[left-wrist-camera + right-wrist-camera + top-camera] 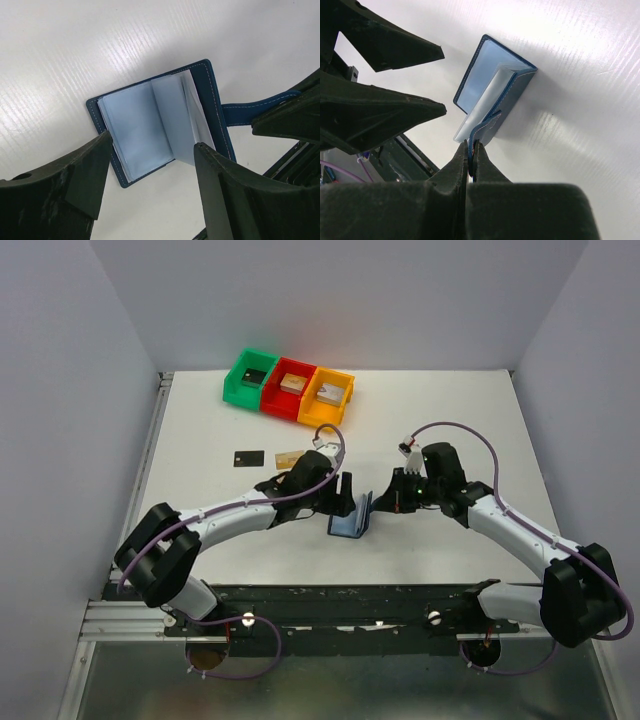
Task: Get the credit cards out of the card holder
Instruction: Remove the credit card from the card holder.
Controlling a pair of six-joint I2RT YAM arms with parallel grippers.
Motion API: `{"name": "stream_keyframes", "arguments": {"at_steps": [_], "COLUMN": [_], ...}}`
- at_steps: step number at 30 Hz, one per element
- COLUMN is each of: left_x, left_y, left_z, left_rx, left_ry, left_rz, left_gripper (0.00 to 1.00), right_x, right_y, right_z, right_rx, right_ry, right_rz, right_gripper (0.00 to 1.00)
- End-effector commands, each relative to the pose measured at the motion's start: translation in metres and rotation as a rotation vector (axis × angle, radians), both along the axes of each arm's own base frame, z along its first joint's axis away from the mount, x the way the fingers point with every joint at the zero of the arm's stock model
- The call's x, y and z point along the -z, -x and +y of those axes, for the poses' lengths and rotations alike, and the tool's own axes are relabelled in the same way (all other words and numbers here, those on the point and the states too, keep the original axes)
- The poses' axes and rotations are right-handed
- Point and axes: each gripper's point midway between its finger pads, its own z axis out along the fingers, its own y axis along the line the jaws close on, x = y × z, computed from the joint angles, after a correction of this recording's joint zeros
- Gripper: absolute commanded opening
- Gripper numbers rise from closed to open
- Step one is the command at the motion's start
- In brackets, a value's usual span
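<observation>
The navy card holder stands open on the table between the two grippers, and its pale blue sleeve pages look empty. My right gripper is shut on the holder's blue strap and holds one cover up. It also shows in the top view. My left gripper is open just above the open pages, one finger on each side; it shows in the top view too. A black card and a tan-gold card lie flat on the table behind my left arm. The other cards are hidden.
A green bin, a red bin and an orange bin stand in a row at the back, each with a small block inside. Grey walls close the left, right and back. A metal rail runs along the near edge.
</observation>
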Motion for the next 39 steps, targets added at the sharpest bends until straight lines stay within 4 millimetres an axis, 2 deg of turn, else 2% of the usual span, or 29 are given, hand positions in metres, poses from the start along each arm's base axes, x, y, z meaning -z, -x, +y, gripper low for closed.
{"name": "stream_keyframes", "arguments": {"at_steps": [1,6,12,16,20,28,34,39], "left_x": [0.001,0.012,0.009,0.009,0.005,0.013,0.001,0.003], "left_y": [-0.009,-0.005,0.001,0.005,0.007,0.008,0.007,0.004], "left_z": [0.007,-0.005,-0.025,-0.031,-0.033,-0.031,-0.032,-0.027], "left_rx": [-0.059,-0.003,0.088,0.113,0.126,0.123,0.125,0.103], "left_ry": [0.016,0.000,0.019,0.028,0.039,0.022,0.044,0.023], "left_rz": [-0.001,0.059,0.070,0.072,0.062,0.074,0.039,0.028], "left_gripper": [0.77,0.73,0.73,0.73,0.73,0.73,0.73,0.73], "right_x": [-0.005,-0.004,-0.004,-0.003,-0.003,-0.002,-0.001,0.001], "right_y": [-0.002,-0.002,-0.002,-0.002,-0.002,-0.001,-0.001,-0.001], "right_z": [0.000,0.000,0.000,0.001,0.001,0.001,0.001,-0.001], "right_rx": [-0.009,-0.013,-0.012,-0.013,-0.015,-0.014,-0.014,-0.009], "right_ry": [0.006,0.003,0.003,0.004,0.004,0.004,0.005,0.012], "right_rz": [-0.015,-0.015,-0.012,-0.009,-0.009,-0.005,-0.004,-0.003], "right_gripper": [0.00,0.00,0.00,0.00,0.00,0.00,0.00,0.00]}}
